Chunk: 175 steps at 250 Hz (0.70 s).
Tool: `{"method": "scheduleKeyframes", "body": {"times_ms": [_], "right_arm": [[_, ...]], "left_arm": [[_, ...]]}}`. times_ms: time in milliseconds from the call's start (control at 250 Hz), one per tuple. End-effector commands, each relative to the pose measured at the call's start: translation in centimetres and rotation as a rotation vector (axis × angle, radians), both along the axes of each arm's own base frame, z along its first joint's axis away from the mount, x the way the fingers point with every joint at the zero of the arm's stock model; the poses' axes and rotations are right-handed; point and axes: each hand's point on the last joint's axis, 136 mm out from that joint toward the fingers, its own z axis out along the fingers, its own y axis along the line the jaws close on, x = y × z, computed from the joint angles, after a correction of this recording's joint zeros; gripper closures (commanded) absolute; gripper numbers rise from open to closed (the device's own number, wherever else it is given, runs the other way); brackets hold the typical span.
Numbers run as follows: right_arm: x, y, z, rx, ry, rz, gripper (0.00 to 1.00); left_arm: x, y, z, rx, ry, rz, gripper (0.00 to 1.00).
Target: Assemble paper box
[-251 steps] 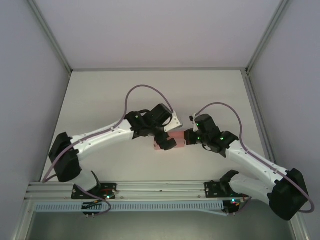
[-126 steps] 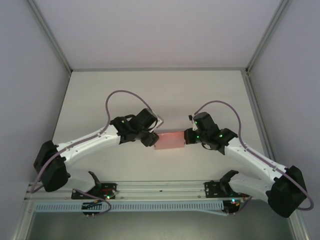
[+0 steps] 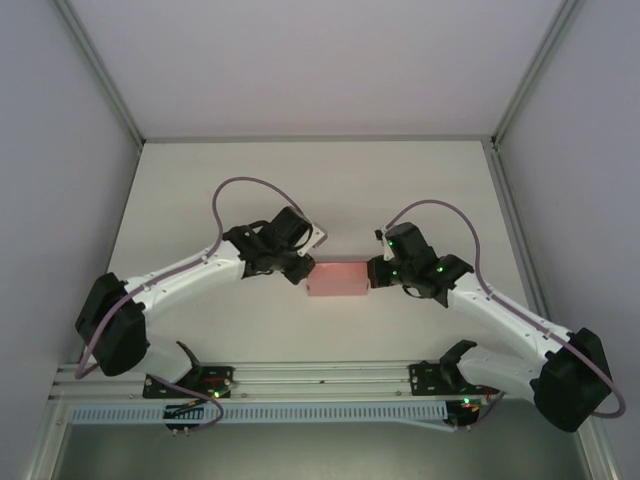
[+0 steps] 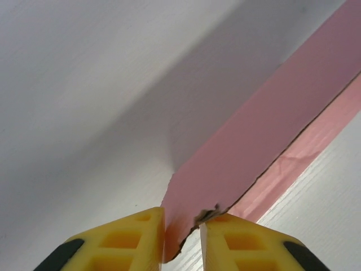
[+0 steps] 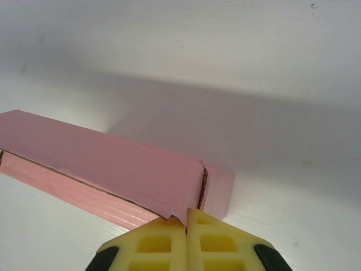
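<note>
Tabletop (image 3: 300, 190) of matt white, walled by pale grey panels (image 3: 300, 60) on aluminium posts (image 3: 108, 85). Top view: the paper box (image 3: 340, 279), a flat pink rectangle, sits mid-table between the left gripper (image 3: 303, 270) and the right gripper (image 3: 373, 274), one at each short end. Left wrist view: yellow moulded fingers (image 4: 135, 240) stand narrowly apart, closing on a ragged corner of the thin pink card; a creased flap (image 4: 316, 141) lies against the faintly grained surface. Right wrist view: the right gripper's (image 5: 186, 217) paler fingers press together, nipping the paper box's (image 5: 113, 164) corner tip; folded layers show dark edge lines.
</note>
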Motion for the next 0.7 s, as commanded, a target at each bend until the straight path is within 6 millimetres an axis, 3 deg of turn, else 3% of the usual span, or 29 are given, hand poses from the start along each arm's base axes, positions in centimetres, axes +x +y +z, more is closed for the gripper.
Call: {"method": "scheduleKeyframes", "body": {"times_ms": [0, 248, 307, 367, 439, 631, 695], "right_arm": [[-1.7, -0.5, -1.6, -0.054, 0.076, 0.043, 1.00], [-1.9, -0.3, -1.3, -0.039, 0.069, 0.065, 1.00], [-2.0, -0.3, -1.3, -0.042, 0.069, 0.073, 1.00], [-2.2, -0.5, -1.5, -0.056, 0.073, 0.082, 1.00], [-2.3, -1.0, -1.7, -0.091, 0.077, 0.080, 1.00], [-2.5, -1.6, -1.7, -0.169, 0.068, 0.085, 1.00], [-2.5, -1.8, -1.6, -0.201, 0.054, 0.088, 1.00]], "left_arm": [[0.4, -1.1, 0.2, -0.007, -0.007, -0.053, 0.77], [1.1, -1.0, -0.3, 0.021, -0.015, -0.024, 0.92], [1.7, -0.6, 0.2, 0.029, -0.033, 0.012, 1.00], [2.1, -0.5, 0.9, 0.025, -0.052, 0.040, 1.00], [1.5, -0.1, 1.3, 0.023, -0.028, 0.045, 1.00], [-1.4, -2.7, 3.0, -0.138, 0.206, 0.064, 1.00], [-2.1, -2.8, 3.6, -0.158, 0.263, 0.096, 1.00]]}}
